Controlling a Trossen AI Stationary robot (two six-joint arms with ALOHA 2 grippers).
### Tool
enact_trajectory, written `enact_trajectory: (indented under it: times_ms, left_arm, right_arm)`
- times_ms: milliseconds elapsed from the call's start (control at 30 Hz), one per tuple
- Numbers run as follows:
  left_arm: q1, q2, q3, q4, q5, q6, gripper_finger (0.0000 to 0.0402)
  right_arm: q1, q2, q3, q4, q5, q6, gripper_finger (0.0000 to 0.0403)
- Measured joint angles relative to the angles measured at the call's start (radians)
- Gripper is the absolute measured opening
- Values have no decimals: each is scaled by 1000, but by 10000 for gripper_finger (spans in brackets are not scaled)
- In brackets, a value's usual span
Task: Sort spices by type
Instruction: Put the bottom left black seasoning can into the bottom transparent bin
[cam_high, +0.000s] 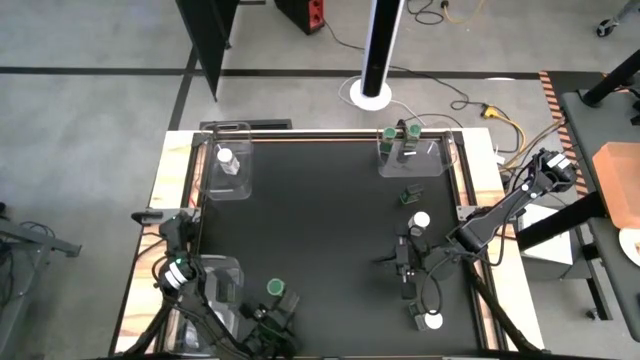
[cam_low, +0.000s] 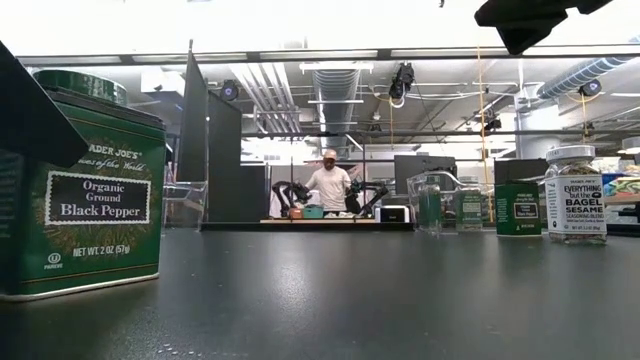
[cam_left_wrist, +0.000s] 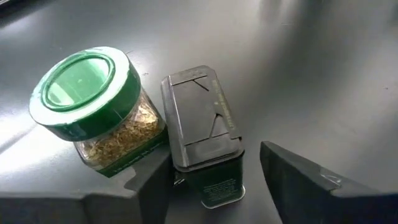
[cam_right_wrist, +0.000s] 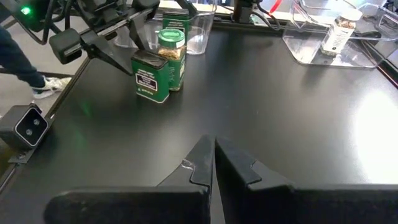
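Underneath, glossy black table (cam_high: 320, 230)

From my low view, the black pepper tin (cam_low: 82, 190) is cut off at the left edge, with a dark blurred shape covering its upper left corner. From above, the near-left tray (cam_high: 222, 290) sits partly under the left arm. The person (cam_low: 328, 186) far behind is too small to tell.
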Motion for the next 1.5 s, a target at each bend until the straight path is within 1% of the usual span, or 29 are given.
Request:
enact_trajectory:
  times_ms: [233, 367, 500, 733, 833, 933, 1033, 1167, 1233, 1367, 1500]
  left_arm:
    - [2, 0, 0, 10, -2, 15, 144]
    - [4, 0, -1, 15, -5, 15, 122]
    - [7, 0, -4, 19, -10, 14, 126]
    - [9, 0, -17, 38, -9, 8, 174]
    - [11, 0, -40, 77, -17, 8, 186]
    - [17, 0, -75, 130, -18, 4, 189]
    - [22, 0, -90, 146, -25, -3, 184]
    - [22, 0, -89, 140, -102, -3, 164]
    - [22, 0, -89, 135, -104, -3, 146]
    - [23, 0, -89, 134, -108, -3, 97]
    - [23, 0, -89, 135, -108, -3, 97]
  right_arm:
    - [0, 0, 0, 0, 0, 0, 9]
    - [0, 0, -1, 0, 0, 1, 9]
    - [0, 0, -8, -2, 0, 2, 9]
    - [0, 0, -8, -1, 0, 3, 9]
    - [0, 0, -8, -3, 0, 3, 9]
    - [0, 0, -8, -3, 0, 3, 9]
    - [0, 0, -8, -3, 0, 3, 9]
    - [0, 0, -8, -3, 0, 3, 9]
    - [0, 0, -8, -3, -1, 3, 9]
    - [0, 0, -8, -3, 0, 3, 9]
    - [0, 0, -8, -3, 0, 3, 9]
